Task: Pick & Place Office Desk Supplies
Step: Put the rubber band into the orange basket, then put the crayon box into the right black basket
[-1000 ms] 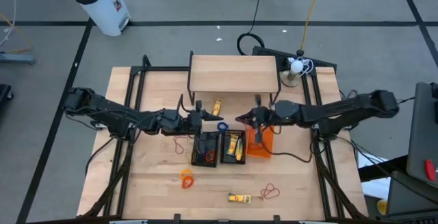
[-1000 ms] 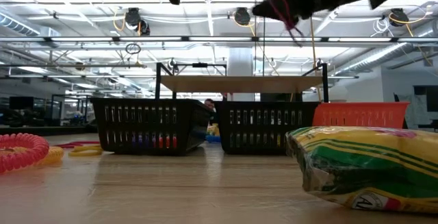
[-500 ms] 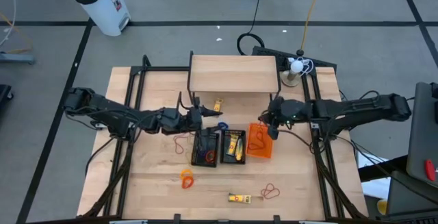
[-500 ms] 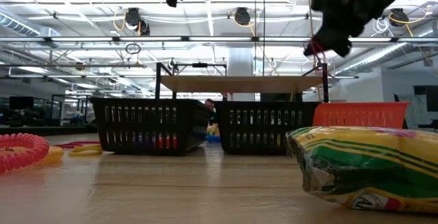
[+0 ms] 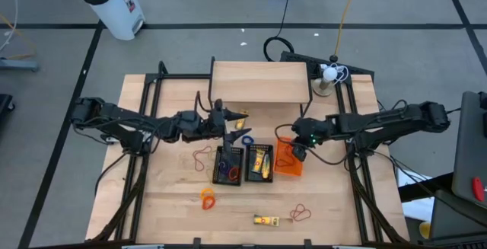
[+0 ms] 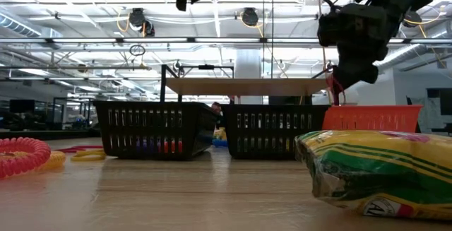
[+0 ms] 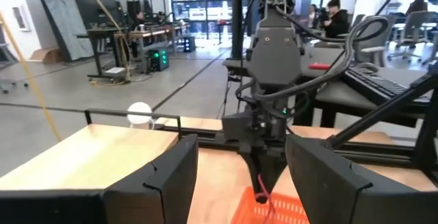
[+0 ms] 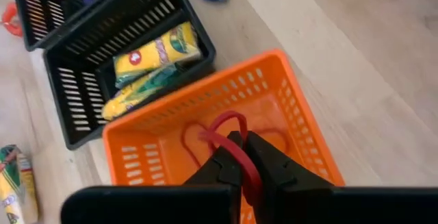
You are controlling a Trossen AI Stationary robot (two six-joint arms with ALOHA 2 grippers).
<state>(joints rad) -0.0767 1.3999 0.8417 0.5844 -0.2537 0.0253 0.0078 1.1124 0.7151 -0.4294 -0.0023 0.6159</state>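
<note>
From above, three small baskets sit side by side in the middle of the wooden worktop (image 5: 167,203): a black basket (image 5: 227,165) on the left with something red and purple inside, a second black basket (image 5: 261,162) in the middle with yellow packets (image 5: 262,163), and an orange basket (image 5: 288,158) on the right. The right gripper (image 5: 297,151) hangs over the orange basket, and the left gripper (image 5: 234,124) is just above the black baskets in the frame, near a blue band (image 5: 246,139). Loose on the wood lie a red band (image 5: 202,158) left of the baskets, an orange coil (image 5: 207,198) lower down, and a yellow packet (image 5: 266,220) beside another red loop (image 5: 301,213) near the bottom edge. From table height, the two black baskets fill the middle, the orange one shows at the right, and a big yellow and green packet (image 6: 374,171) lies close at lower right. In the left wrist view, the left jaws stand wide open with nothing between them, and the right arm points down at the orange basket. In the right wrist view, the right jaws are closed on a red rubber band (image 8: 226,142) that hangs into the orange basket, and yellow packets lie in the black basket next to it.
</note>
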